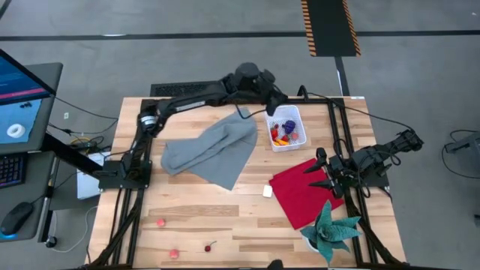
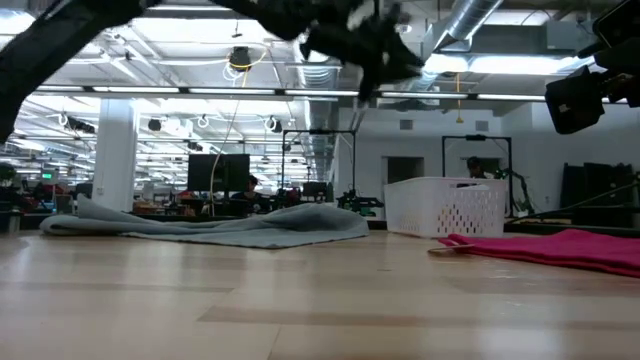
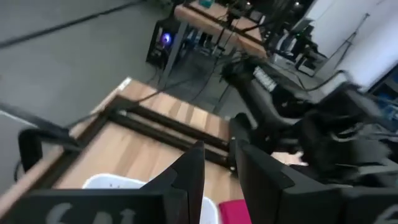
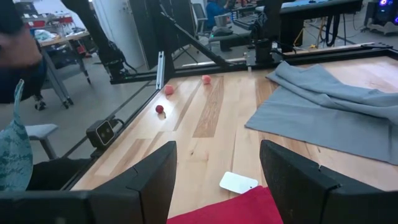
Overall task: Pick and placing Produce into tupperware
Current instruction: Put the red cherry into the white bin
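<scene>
The left gripper (image 1: 274, 105) hovers by the small white perforated plastic tub (image 1: 287, 128), fingers narrowly parted, holding nothing; right gripper (image 1: 324, 171) spread wide, empty.

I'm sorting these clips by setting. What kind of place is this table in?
Probably a big open robotics lab or workshop: exposed ceiling ducts with strip lights, more workbenches behind, a monitor beside the wooden table, and hazard tape on grey floor.

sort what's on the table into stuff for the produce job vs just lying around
Job: tupperware with produce inside; three loose pieces; left gripper beside the tub.

Lying about: grey cloth, red cloth, white tile, teal plant.
</scene>
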Robot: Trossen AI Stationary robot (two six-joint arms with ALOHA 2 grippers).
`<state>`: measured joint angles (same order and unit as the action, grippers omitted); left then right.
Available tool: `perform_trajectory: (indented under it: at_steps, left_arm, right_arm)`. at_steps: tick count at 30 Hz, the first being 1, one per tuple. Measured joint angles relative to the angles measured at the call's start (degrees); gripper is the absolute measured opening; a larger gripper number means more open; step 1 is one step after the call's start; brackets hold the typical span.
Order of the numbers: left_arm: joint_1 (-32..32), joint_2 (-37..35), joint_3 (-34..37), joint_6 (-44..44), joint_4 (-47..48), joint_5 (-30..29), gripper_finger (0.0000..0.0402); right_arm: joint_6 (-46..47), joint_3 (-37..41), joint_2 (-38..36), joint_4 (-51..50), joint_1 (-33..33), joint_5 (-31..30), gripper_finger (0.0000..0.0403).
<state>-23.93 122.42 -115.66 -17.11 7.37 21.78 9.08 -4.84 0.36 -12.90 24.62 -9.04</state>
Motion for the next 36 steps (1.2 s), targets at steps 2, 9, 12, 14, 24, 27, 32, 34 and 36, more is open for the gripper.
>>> perform_trajectory:
  at_steps: [2,9,12,14,24,27,32,34,36]
  left_arm:
    - [0.6,-2.9,0.0,1.6,2.1,-0.1,0.0083]
    - [4.0,-13.2,0.0,8.1,15.3,-5.1,0.0083]
    - [6.0,-16.8,0.0,10.7,20.2,-6.3,0.0083]
    - [7.6,-19.2,0.0,13.5,22.3,-7.2,0.0083]
    - [16.7,-26.8,0.0,18.7,40.7,-9.5,0.0083]
    - [19.9,-27.5,0.0,19.2,46.5,-9.5,0.0083]
    - [26.9,-27.5,0.0,17.9,51.5,-12.7,0.0083]
    - [30.7,-27.6,0.3,16.8,51.3,-14.0,0.0083]
    - [34.6,-27.5,0.6,14.9,51.9,-16.8,0.0083]
  right_arm:
    - [0.0,0.0,0.0,0.0,0.0,0.0,0.0254]
    - [0.0,0.0,0.0,0.0,0.0,0.0,0.0254]
    - [0.0,0.0,0.0,0.0,0.0,0.0,0.0254]
    - [0.0,0.0,0.0,0.0,0.0,0.0,0.0254]
    - [0.0,0.0,0.0,0.0,0.0,0.0,0.0254]
    - [0.0,0.0,0.0,0.0,0.0,0.0,0.0254]
    - [0.0,0.0,0.0,0.0,0.0,0.0,0.0254]
    - [0.0,0.0,0.0,0.0,0.0,0.0,0.0254]
    - [0.0,0.0,0.0,0.0,0.0,0.0,0.0254]
